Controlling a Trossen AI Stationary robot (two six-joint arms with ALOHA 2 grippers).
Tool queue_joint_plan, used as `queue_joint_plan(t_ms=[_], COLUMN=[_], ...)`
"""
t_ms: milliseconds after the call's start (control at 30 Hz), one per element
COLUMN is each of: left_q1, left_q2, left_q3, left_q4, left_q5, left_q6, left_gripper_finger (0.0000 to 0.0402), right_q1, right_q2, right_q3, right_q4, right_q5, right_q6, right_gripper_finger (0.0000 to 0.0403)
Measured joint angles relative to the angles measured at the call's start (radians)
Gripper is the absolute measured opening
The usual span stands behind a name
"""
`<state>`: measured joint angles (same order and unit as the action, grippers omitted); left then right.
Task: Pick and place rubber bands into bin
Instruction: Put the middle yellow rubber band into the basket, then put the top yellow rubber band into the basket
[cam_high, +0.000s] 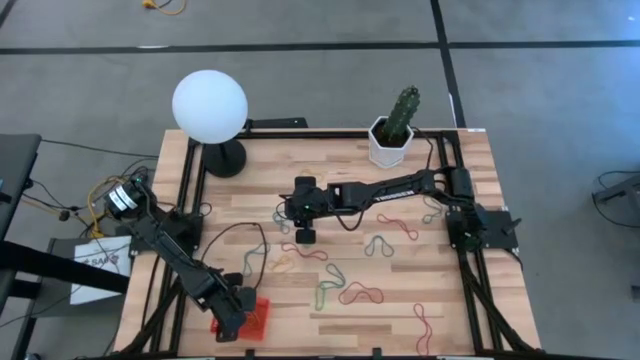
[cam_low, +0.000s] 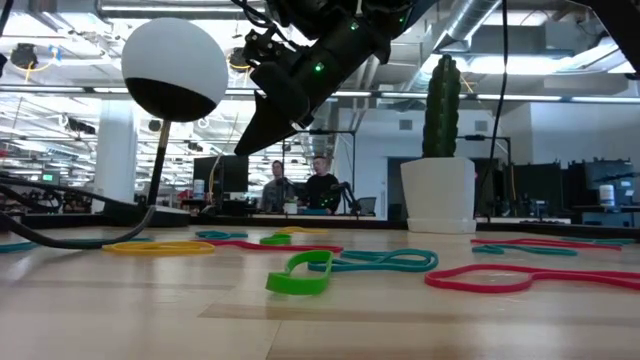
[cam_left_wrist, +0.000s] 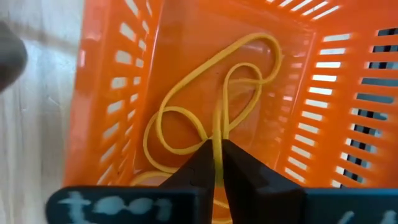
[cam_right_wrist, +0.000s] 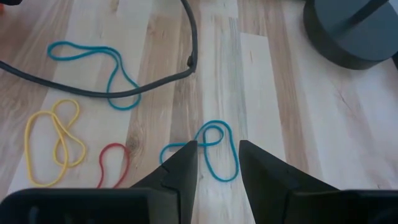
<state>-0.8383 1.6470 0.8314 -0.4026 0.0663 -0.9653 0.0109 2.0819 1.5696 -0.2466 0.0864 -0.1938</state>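
The orange-red bin (cam_high: 260, 316) stands at the table's near left. My left gripper (cam_high: 234, 322) reaches down into it, shut on a yellow rubber band (cam_left_wrist: 161, 121) that lies looped on the bin's floor (cam_left_wrist: 186, 37). Mid-table, my right gripper (cam_high: 305, 233) hangs open above the wood; a blue rubber band (cam_right_wrist: 217, 169) lies flat on the table beneath the gap between its fingers (cam_right_wrist: 217, 155), untouched. Several more rubber bands lie loose on the table, among them a red one (cam_high: 360, 293) and a green one (cam_high: 328, 287). My left gripper has one strand of the yellow band (cam_left_wrist: 217, 134) in the narrow slit between its two fingertips. The fingers come steeply from above, inside the bin. The rest of the band lies slack in loops on the bin's floor.
A white globe lamp (cam_high: 210, 105) on a black foot and a cactus in a white pot (cam_high: 392, 140) stand at the far edge. A black cable (cam_high: 235, 245) curves over the left half of the table. In the low view, people (cam_low: 300, 185) sit in the room beyond.
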Motion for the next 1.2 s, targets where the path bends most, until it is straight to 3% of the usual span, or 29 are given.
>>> queue_joint_plan(t_ms=[200,333,633,733,900,1000,1100,1200], left_q1=[0.002,0.010,0.016,0.015,0.015,0.016,0.015,0.015], left_q2=[0.000,0.002,0.002,0.002,0.002,-0.003,-0.063,-0.183], left_q3=[0.015,0.055,0.261,0.368,0.560,0.670,0.714,0.683], left_q4=[-0.016,-0.050,-0.470,-0.653,-0.965,-1.141,-1.163,-1.119], left_q5=[0.023,0.038,-0.026,-0.125,-0.421,-0.548,-0.636,-0.694], left_q6=[-0.024,0.048,0.190,0.225,0.280,0.258,0.218,0.217], left_gripper_finger=[0.0070,0.0088,0.0086,0.0080,0.0071,0.0067,0.0066,0.0065], right_q1=[0.000,0.000,0.000,-0.001,-0.014,-0.027,-0.045,-0.071], right_q2=[0.000,0.000,0.000,-0.001,-0.008,-0.010,-0.010,-0.013], right_q3=[0.000,0.000,0.000,0.000,0.022,0.058,0.073,0.093], right_q4=[0.000,0.000,0.000,-0.022,-0.146,-0.229,-0.309,-0.336], right_q5=[0.000,0.000,0.000,0.000,0.011,0.112,0.222,0.227], right_q6=[0.000,0.000,0.000,0.000,0.002,0.004,0.001,0.007], right_gripper_finger=[0.0111,0.0111,0.0111,0.0111,0.0111,0.0111,0.0111,0.0111])
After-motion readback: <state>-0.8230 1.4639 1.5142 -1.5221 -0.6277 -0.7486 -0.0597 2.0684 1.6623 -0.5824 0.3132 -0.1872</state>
